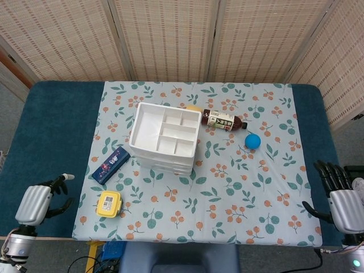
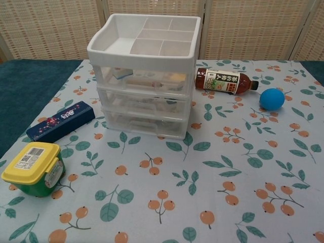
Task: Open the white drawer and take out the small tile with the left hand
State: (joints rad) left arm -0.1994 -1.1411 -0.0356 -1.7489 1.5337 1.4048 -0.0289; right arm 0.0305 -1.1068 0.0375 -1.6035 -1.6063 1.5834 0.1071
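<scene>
From the head view I can see both hands; the chest view shows neither. My left hand (image 1: 38, 202) sits low over the dark blue table edge (image 1: 51, 131), fingers loosely spread, holding nothing. My right hand (image 1: 341, 199) hangs at the opposite edge, fingers apart and empty.

The chest view gives me the front of the white drawer unit (image 2: 144, 76), which the head view shows only from above, with its divided top tray. All its drawers are shut. Through the clear top drawer I make out pale shapes, one a small white piece at the left, but I cannot tell which is the small tile.

Left of the unit lie a dark blue box (image 2: 61, 120) and a yellow-lidded container (image 2: 33, 167). To the right, a brown bottle (image 2: 223, 81) lies on its side near a blue ball (image 2: 272, 98). A floral cloth (image 2: 202, 172) covers the table; woven screens (image 1: 170, 34) stand behind.
</scene>
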